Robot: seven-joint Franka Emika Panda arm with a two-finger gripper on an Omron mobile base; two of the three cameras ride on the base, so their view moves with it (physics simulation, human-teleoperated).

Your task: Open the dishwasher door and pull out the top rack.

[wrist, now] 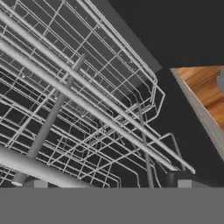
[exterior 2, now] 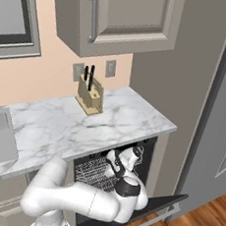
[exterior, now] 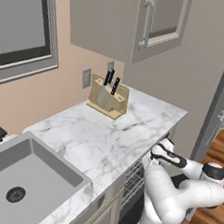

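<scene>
Fingers [wrist: 40, 184] stand wide, holding nothing, over the top rack [wrist: 87, 109]. You should find it light, stiff, slippery wire; grip its front rail.

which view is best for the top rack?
Hand view: the top rack fills it close up, wire grid and front rim clear. Right base view shows part of it inside the dishwasher opening above the dishwasher door, partly behind the arm. Left base view shows just a sliver under the counter.
</scene>
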